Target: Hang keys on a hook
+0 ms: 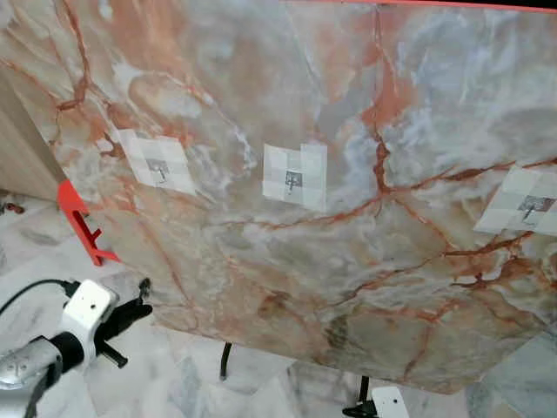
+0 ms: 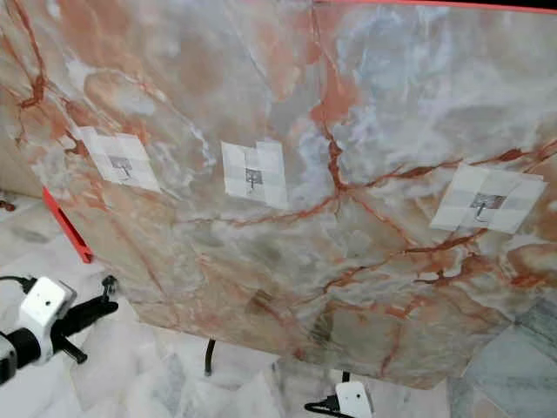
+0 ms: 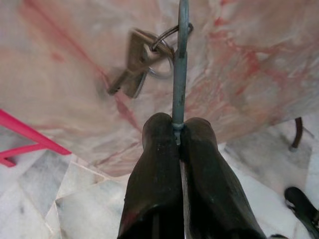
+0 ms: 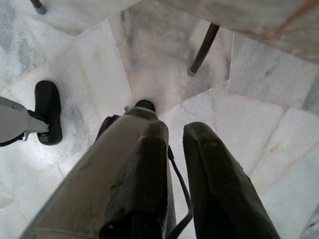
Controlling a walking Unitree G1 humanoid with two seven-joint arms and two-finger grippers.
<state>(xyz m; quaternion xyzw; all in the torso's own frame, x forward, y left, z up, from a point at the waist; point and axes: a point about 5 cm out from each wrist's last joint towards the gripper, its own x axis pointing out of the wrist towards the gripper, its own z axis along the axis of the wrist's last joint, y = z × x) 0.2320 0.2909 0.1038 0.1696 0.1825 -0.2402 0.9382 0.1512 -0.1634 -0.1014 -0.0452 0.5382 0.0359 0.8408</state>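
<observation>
A large marble-patterned board (image 1: 348, 131) stands tilted before me with three small metal hooks on white patches: left hook (image 1: 158, 167), middle hook (image 1: 293, 181), right hook (image 1: 535, 206). My left gripper (image 1: 135, 309) is low at the left, below the board's lower left edge and under the left hook. In the left wrist view its fingers (image 3: 159, 149) are shut on a thin metal ring (image 3: 180, 64), and blurred keys (image 3: 132, 69) dangle from it against the board. My right gripper (image 4: 174, 132) hangs low over the floor with a narrow gap between its fingers and nothing in it.
A red frame (image 1: 78, 222) sticks out at the board's left edge. Thin black legs (image 1: 225, 359) hold the board above the pale marble floor tiles (image 1: 174, 383). A wooden panel (image 1: 17, 148) stands at the far left.
</observation>
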